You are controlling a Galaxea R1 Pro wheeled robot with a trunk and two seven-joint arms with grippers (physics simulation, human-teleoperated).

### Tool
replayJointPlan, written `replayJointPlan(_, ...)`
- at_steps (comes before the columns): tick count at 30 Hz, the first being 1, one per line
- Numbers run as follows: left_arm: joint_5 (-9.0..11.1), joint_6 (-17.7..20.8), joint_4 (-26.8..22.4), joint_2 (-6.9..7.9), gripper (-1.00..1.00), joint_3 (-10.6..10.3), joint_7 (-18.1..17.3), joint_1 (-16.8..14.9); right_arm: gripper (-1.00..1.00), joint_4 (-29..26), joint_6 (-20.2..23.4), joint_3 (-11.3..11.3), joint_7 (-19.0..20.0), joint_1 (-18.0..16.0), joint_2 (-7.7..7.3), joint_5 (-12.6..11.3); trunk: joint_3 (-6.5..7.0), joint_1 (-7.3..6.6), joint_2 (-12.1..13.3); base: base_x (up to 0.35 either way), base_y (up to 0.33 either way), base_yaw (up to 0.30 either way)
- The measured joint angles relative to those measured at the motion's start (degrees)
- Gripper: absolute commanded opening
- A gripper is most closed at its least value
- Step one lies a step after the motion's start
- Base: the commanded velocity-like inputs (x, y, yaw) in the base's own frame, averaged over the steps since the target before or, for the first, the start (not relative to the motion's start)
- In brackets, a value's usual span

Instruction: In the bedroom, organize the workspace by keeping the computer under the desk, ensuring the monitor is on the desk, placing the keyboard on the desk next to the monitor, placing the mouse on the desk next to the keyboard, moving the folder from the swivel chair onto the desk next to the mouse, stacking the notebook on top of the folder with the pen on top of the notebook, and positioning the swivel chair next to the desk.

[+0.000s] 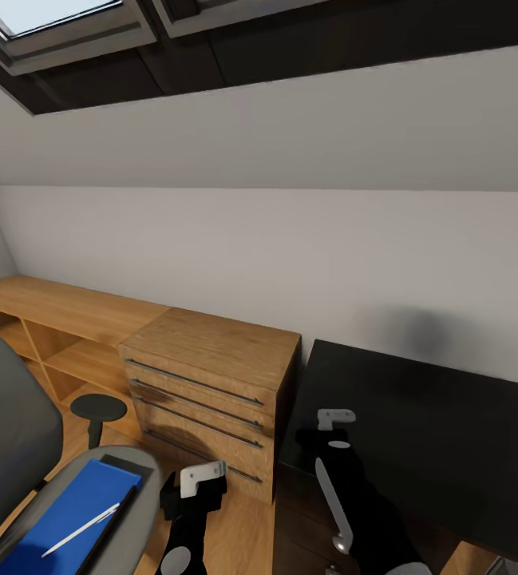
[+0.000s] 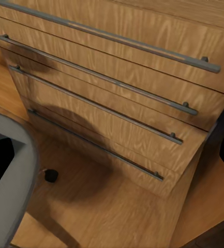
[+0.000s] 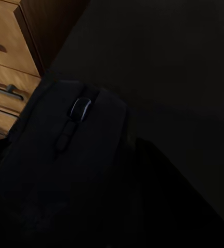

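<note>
The right tool (image 1: 332,427) hangs over the near left corner of the black worktop (image 1: 434,415), just beside the wooden drawer chest (image 1: 211,391). Its wrist view shows the mouse (image 3: 75,155) close up against the fingers, so it seems clenched on the mouse, though the dark hides the grip. I'd lower it flat and farther in from that edge before letting go. The left tool (image 1: 203,479) hovers by the chest; whether it's released or clenched I can't tell. The folder (image 1: 67,515) and pen (image 1: 83,531) lie on the chair (image 1: 11,431) seat.

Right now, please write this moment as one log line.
right gripper: over desk edge, mouse in its wrist view | left gripper: near drawer chest | folder, pen: on swivel chair
</note>
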Motion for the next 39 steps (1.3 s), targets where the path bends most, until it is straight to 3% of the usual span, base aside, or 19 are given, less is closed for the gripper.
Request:
replayJointPlan(21, 0.04, -0.03, -0.08, 0.01, 1.0, -0.02, 0.0, 0.0, -1.0, 4.18, -0.3, -0.02, -0.04, -1.84, 0.0, -0.01, 0.0, 0.0, 0.0, 0.0, 0.0, 0.0)
replayJointPlan(39, 0.1, -0.05, -0.08, 0.02, 1.0, -0.02, 0.0, 0.0, -1.0, 4.43, -0.3, -0.18, -0.04, -2.18, 0.0, -0.02, 0.0, 0.0, 0.0, 0.042, 0.0, 0.0)
